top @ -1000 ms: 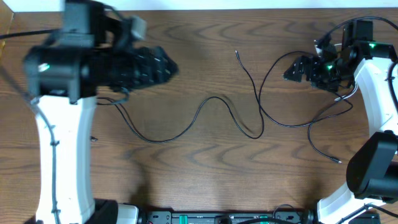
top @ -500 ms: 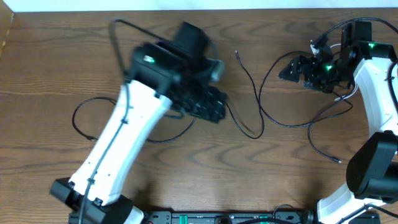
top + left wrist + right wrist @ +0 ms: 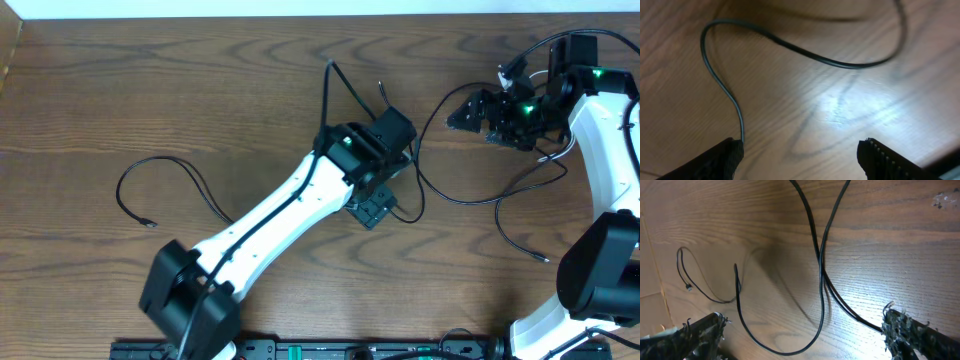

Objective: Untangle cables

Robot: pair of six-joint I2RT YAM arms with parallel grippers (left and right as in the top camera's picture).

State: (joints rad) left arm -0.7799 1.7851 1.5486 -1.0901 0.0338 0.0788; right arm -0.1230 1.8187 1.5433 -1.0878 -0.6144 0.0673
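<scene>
One black cable (image 3: 135,170) loops at the left, its plug by the loop, and runs under my left arm. It comes out at the centre (image 3: 405,125) and ends near the far middle. A second black cable (image 3: 470,200) crosses it and curves right; its end lies at the front right. My left gripper (image 3: 375,210) is open just above the centre, and a cable (image 3: 720,85) runs by its left finger (image 3: 800,150). My right gripper (image 3: 462,113) is open and empty above the two crossing cables (image 3: 817,255), seen between its fingers (image 3: 802,322). A white cable shows by my right gripper.
The wooden table (image 3: 250,80) has a pale edge along the back. My left arm (image 3: 270,215) lies diagonally from the front left to the centre. The right arm's own thick wires (image 3: 545,45) arch at the back right.
My left arm has swung from the far left to the centre, now over the cable's middle bend. The left cable loop is uncovered. The right arm has barely moved.
</scene>
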